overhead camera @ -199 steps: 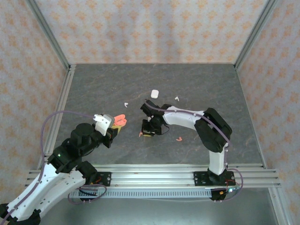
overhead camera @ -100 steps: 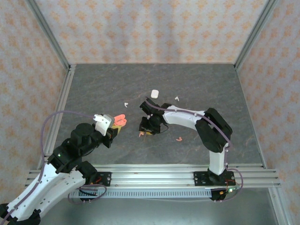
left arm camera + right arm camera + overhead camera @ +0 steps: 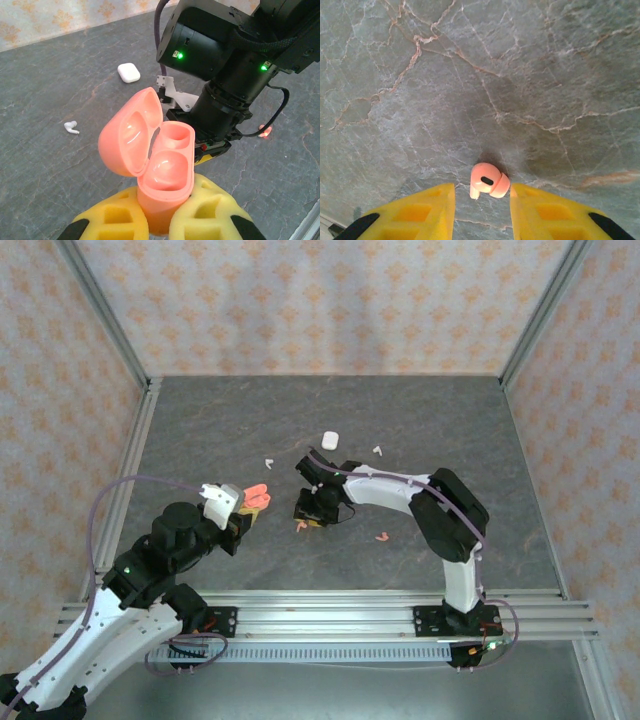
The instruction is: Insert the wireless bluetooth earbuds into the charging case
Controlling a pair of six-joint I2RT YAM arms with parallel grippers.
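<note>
Yellow R gripper (image 3: 481, 199), pointed down, straddles pink earbud (image 3: 489, 184).

Grey marbled table (image 3: 200, 440), white case (image 3: 330, 440), white earbud (image 3: 268, 462) L of it, another R, pink earbuds (image 3: 381, 536) nearer.

The pink case (image 3: 165, 172) and earbud (image 3: 489, 184) are smooth, glossy plastic, the yellow fingers (image 3: 420, 212) matt plastic, the table (image 3: 530, 65) a matt, veined stone-look surface, and the rails (image 3: 330, 605) dull metal.
</note>
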